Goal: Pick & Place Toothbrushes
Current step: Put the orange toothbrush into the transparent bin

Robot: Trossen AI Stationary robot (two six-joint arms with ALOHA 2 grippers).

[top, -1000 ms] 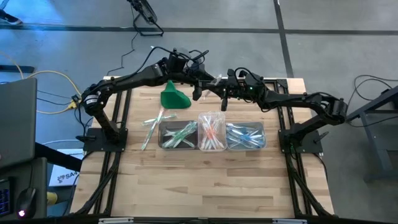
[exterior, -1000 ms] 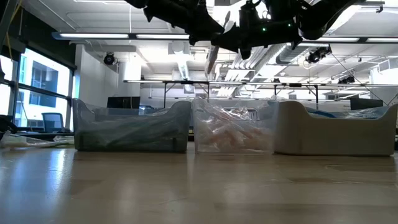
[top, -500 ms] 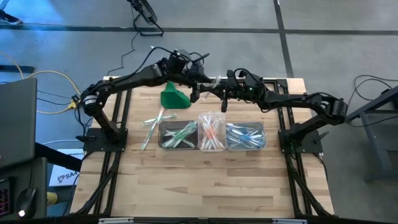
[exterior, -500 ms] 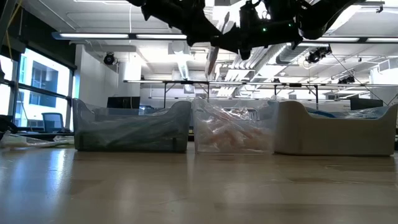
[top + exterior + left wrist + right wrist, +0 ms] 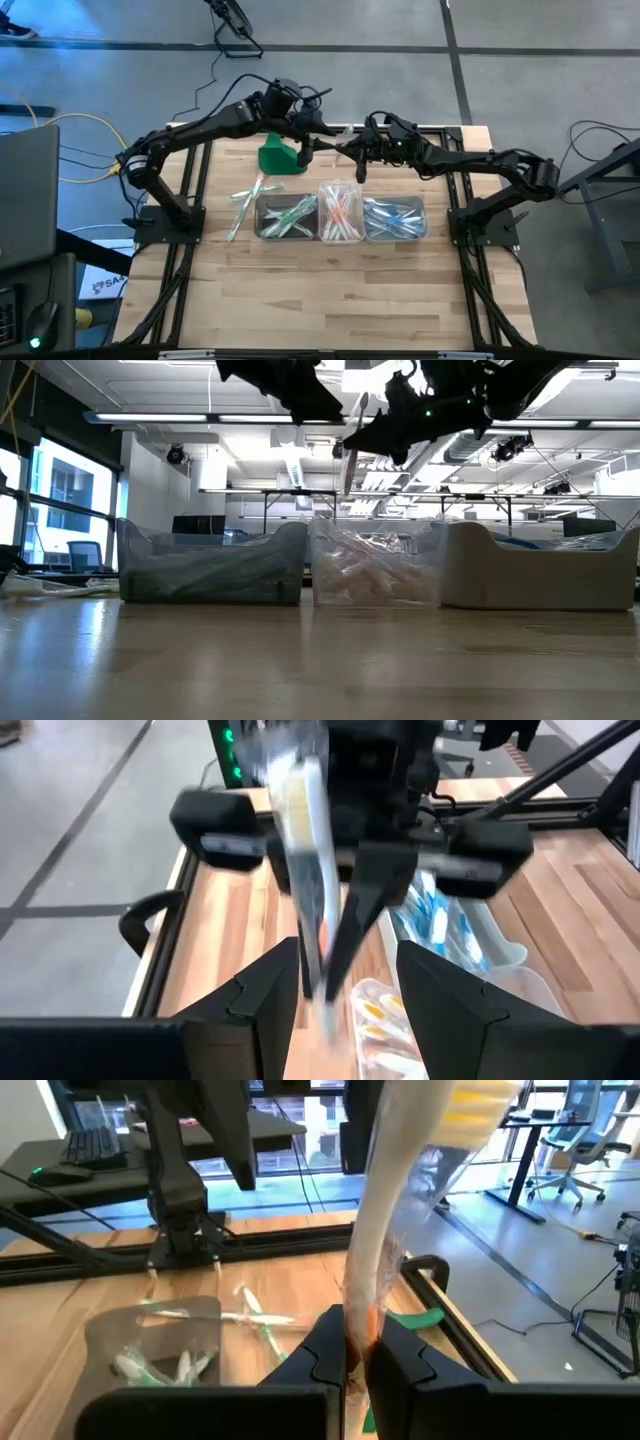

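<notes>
Right hand [image 5: 356, 152] is pinched shut on one toothbrush [image 5: 400, 1230], wrapped in clear plastic with a yellow-orange bit at one end. The right wrist view shows the fingers [image 5: 330, 1345] clamped tight on its lower end, and the brush stands up out of them. In the low view it hangs high in the air above the middle tub [image 5: 375, 570], tilted a bit.

Left hand [image 5: 300, 150] is partly open and holding nothing. In its own wrist view the two fingers [image 5: 265, 990] sit apart, with the brush and the right hand straight ahead of them. It's up in the air too, just beside the right hand, over the back of the counter [image 5: 330, 290] near the green lump [image 5: 277, 157].

Both arms reach in from the sides and meet in the middle at the back, above the tubs.

The rest of the toothbrushes: green ones in the left tub [image 5: 288, 217], orange-pink in the middle one and blue in the right tub [image 5: 396, 219]. A few loose green ones [image 5: 245, 197] lie on the counter just left of the left tub.
</notes>
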